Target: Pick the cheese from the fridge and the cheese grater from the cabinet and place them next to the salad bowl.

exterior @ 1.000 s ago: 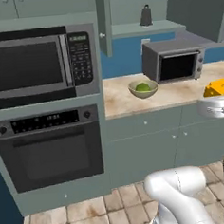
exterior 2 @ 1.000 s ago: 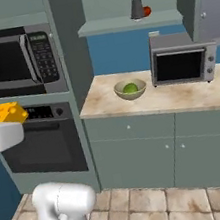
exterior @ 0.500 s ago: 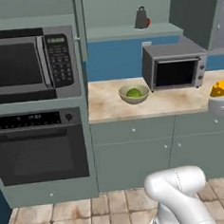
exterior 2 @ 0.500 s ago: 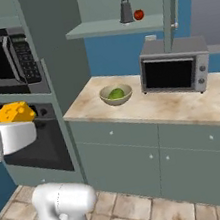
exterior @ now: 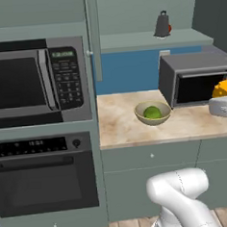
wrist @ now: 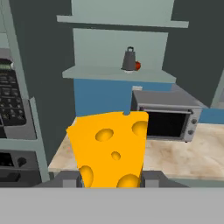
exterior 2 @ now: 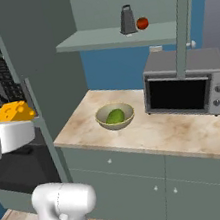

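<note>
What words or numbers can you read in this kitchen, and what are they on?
Nothing can be read for sure.
Built-in microwave: a greenish display and rows of keypad buttons, too blurred to read.
Wall oven: a strip of small pale marks by its knob, too small to read.
Toaster oven: only plain knobs, no lettering.
Cheese, cheese grater, salad bowl: no writing.

Light: even, diffuse, moderately bright; no visible source.
Shadows: soft, faint under the round beige-tan salad bowl on the pale marbled worktop.
Glare: none.
Sharpness: rendered, slightly soft throughout; coarse edges.
Distortion: none at edges.
</note>
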Robot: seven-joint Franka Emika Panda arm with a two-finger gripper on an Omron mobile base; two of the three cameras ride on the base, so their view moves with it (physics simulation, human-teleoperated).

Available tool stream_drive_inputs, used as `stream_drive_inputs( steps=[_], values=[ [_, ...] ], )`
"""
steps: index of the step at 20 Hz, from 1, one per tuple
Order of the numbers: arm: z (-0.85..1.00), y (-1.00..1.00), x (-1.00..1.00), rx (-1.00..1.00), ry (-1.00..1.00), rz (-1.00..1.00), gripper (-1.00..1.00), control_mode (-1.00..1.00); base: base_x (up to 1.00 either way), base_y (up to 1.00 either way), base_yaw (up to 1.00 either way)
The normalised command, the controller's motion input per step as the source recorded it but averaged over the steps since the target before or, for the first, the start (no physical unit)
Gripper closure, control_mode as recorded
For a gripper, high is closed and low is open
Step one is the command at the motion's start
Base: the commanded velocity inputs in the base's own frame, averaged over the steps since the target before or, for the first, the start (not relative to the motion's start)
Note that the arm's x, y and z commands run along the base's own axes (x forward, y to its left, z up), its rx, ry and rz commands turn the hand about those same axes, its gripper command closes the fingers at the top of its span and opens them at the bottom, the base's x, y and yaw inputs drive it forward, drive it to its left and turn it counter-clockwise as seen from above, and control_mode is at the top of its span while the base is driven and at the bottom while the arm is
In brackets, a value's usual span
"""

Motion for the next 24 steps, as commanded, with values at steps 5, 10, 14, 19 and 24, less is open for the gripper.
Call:
stream_drive_inputs(
  steps=[5, 10, 14, 19, 24],
  values=[
    [0.00, 0.00, 0.00, 0.00, 0.00, 0.00, 1.00, 1.00, 0.61, -0.46, 0.19],
    [0.00, 0.00, 0.00, 0.00, 0.00, 0.00, 1.00, 1.00, 0.74, -0.22, 0.13],
    [0.00, 0.00, 0.00, 0.00, 0.00, 0.00, 1.00, 1.00, 0.62, -0.40, 0.00],
    [0.00, 0.00, 0.00, 0.00, 0.00, 0.00, 1.00, 1.00, 0.62, -0.37, -0.18],
    [0.00, 0.00, 0.00, 0.00, 0.00, 0.00, 1.00, 1.00, 0.76, -0.18, -0.38]
  ],
)
